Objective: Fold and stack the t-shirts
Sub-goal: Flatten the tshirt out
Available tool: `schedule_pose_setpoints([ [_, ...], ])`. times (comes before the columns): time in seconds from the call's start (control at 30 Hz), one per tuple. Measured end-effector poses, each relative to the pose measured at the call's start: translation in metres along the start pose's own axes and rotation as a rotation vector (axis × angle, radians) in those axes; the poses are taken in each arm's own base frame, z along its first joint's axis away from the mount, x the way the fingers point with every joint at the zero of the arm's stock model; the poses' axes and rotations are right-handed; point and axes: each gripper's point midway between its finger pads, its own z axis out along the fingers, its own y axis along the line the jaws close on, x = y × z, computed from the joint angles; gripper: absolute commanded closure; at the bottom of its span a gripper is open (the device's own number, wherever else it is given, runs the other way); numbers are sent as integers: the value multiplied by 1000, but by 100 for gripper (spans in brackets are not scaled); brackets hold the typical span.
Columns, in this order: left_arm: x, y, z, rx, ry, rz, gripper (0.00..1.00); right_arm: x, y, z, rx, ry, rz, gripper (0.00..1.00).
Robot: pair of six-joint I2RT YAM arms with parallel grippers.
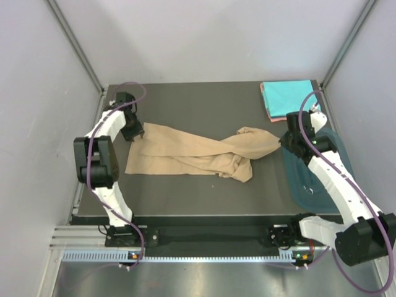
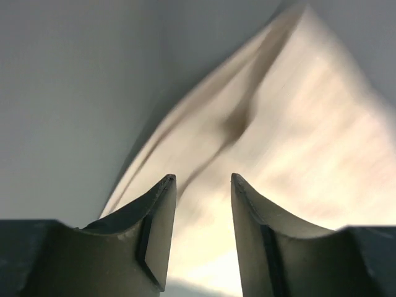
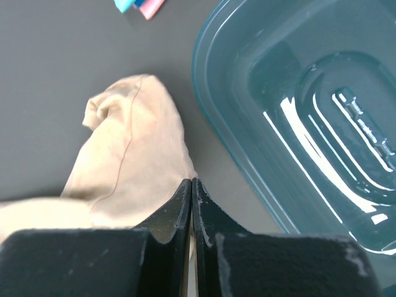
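Spreading step, tan shirt (image 1: 185, 158): left gripper (image 2: 203, 179) apart at 9 o'clock, right gripper (image 3: 192, 182) clamps its 3 o'clock end; next, flatten.

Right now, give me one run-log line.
left claw: open over tan t-shirt | right claw: shut on tan t-shirt | tan t-shirt: twisted, unfolded | turquoise t-shirt: folded, far-right corner
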Motion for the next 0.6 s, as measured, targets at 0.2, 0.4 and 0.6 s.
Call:
schedule_pose_setpoints([
  [0.2, 62, 32, -51, 18, -42, -124, 59, 5, 7, 0, -44, 23, -8, 100],
  [0.4, 75, 30, -52, 41, -53, -342, 60, 10, 7, -2, -70, 32, -5, 100],
  [0.6, 73, 29, -41, 12, -48, -511, 60, 18, 3, -1, -76, 44, -7, 100],
])
